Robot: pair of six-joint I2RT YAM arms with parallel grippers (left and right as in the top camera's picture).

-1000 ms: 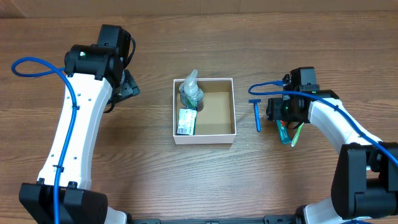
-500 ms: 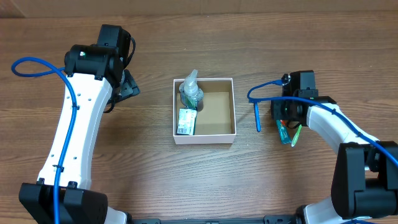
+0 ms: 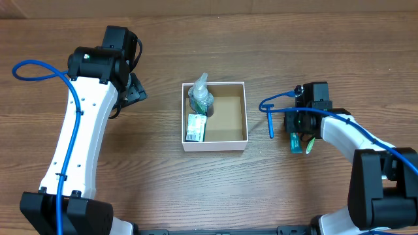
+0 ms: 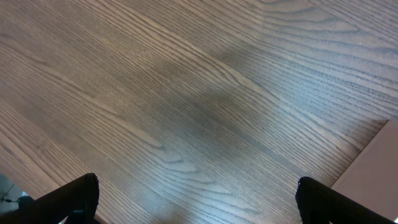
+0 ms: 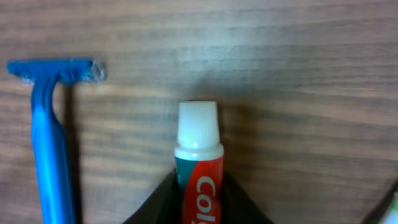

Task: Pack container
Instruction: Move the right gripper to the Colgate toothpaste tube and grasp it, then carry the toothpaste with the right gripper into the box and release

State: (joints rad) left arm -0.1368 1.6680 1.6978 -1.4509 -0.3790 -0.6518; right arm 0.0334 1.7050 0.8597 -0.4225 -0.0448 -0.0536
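The container (image 3: pixel 246 111) is a square white-walled box with a brown inside at the table's middle. It holds a clear bottle (image 3: pixel 200 98) and a green-and-white packet (image 3: pixel 195 127) on its left side. My right gripper (image 3: pixel 298 130) is low over the table to the container's right, its fingers (image 5: pixel 199 190) pressed against both sides of a red-and-teal toothpaste tube (image 5: pixel 199 149). A blue razor (image 3: pixel 270 122) lies just left of it, also in the right wrist view (image 5: pixel 50 137). My left gripper (image 3: pixel 130 91) is open and empty over bare wood (image 4: pixel 199 199), far left of the container.
A green toothbrush (image 3: pixel 310 143) lies right of the toothpaste tube, partly under my right gripper. The right half of the container shows bare brown floor (image 3: pixel 228 117). A pale surface (image 4: pixel 373 174) shows at the lower right of the left wrist view.
My right gripper has moved down toward the front of the table and settled over the toothpaste tube, fingers on both its sides. The left arm has not moved.
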